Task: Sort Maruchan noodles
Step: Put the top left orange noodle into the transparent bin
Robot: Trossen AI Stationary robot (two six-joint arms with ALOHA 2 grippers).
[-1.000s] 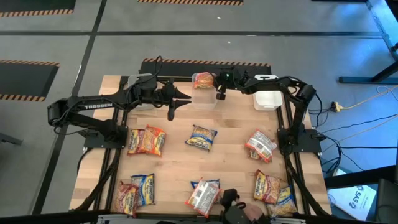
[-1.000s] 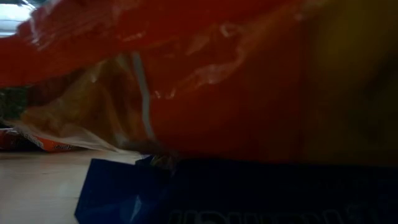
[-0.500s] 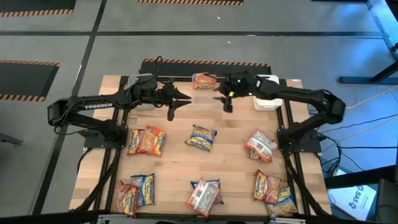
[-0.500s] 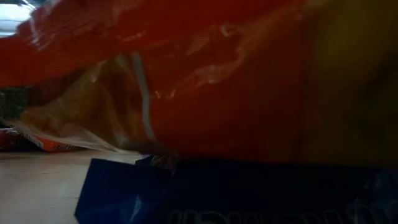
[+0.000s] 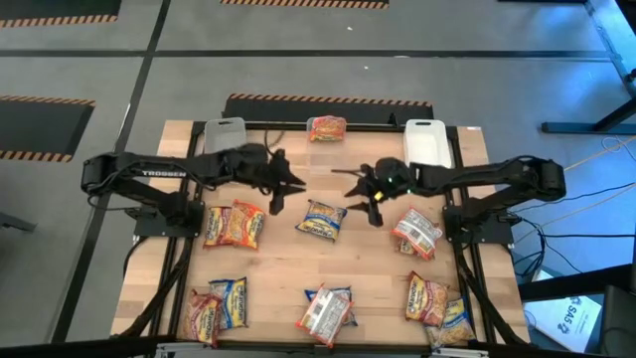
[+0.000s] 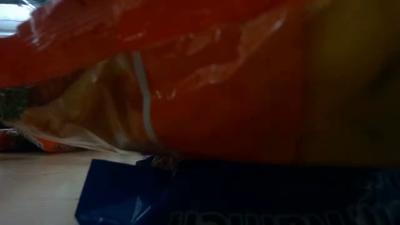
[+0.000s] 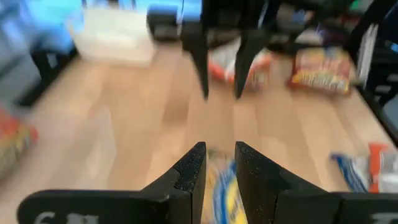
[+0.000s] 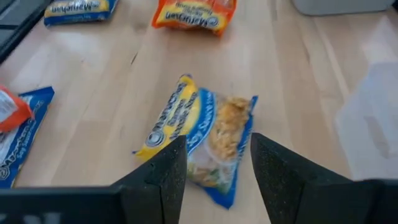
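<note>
A blue-yellow Maruchan noodles packet (image 5: 321, 219) (image 8: 199, 134) lies flat on the wooden table's middle. My left gripper (image 5: 282, 186) (image 7: 216, 163) hovers by its far left, fingers a little apart with nothing between them. My right gripper (image 5: 364, 196) (image 8: 217, 155) hovers by its far right, open and empty. The two grippers face each other across the packet. A pink-orange packet (image 5: 326, 127) lies at the far middle edge. Several other packets lie about, among them a red-yellow one (image 5: 235, 224) and a pink-white one (image 5: 415, 231).
White bins (image 5: 225, 134) (image 5: 427, 141) stand at the far left and far right. More packets lie along the near edge (image 5: 217, 306) (image 5: 326, 310) (image 5: 435, 303). A red-orange packet (image 6: 219, 94) on a blue one (image 6: 250, 194) blocks the low view.
My right gripper has swung from the far edge, beside the pink-orange packet, toward the near edge and now hovers by the blue-yellow packet. My left gripper has drifted a little toward the near edge and down. No packet has moved.
</note>
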